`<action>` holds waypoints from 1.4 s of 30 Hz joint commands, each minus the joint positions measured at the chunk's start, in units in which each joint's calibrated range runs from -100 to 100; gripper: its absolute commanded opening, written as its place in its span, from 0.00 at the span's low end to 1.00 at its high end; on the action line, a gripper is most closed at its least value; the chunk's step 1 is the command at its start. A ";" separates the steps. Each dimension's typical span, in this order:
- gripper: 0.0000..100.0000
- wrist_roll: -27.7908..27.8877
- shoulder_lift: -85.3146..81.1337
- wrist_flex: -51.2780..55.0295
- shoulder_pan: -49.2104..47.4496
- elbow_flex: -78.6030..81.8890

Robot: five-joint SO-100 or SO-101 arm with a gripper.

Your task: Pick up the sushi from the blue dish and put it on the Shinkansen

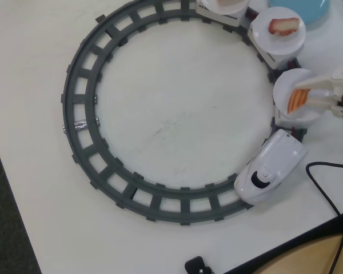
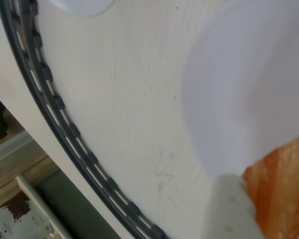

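The salmon sushi point(image 1: 296, 100) is orange with pale stripes. My gripper point(image 1: 303, 96) is shut on it and holds it over the round white plate point(image 1: 286, 85) of the car just behind the Shinkansen's nose point(image 1: 270, 169). In the wrist view the sushi point(image 2: 284, 189) fills the lower right beside one white finger point(image 2: 229, 209), with the white plate point(image 2: 249, 84) close under it. The blue dish point(image 1: 308, 8) shows partly at the top right edge and looks bare.
The dark grey circular track point(image 1: 86, 125) rings the table's middle and also shows in the wrist view point(image 2: 55, 99). The car behind carries a red-and-white striped piece point(image 1: 283, 25) on its plate. A black cable point(image 1: 326, 188) lies at the right, near the table's front edge.
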 commanded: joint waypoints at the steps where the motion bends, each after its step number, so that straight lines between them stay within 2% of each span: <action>1: 0.03 0.03 1.47 -0.80 0.26 -0.31; 14: 0.03 0.45 1.47 -0.12 0.17 -4.62; 22: 0.03 0.03 1.38 -0.38 -6.70 -4.62; 33: 0.15 0.03 -3.46 -0.03 -7.05 -4.44; 42: 0.16 0.24 -9.39 4.76 -7.84 -4.80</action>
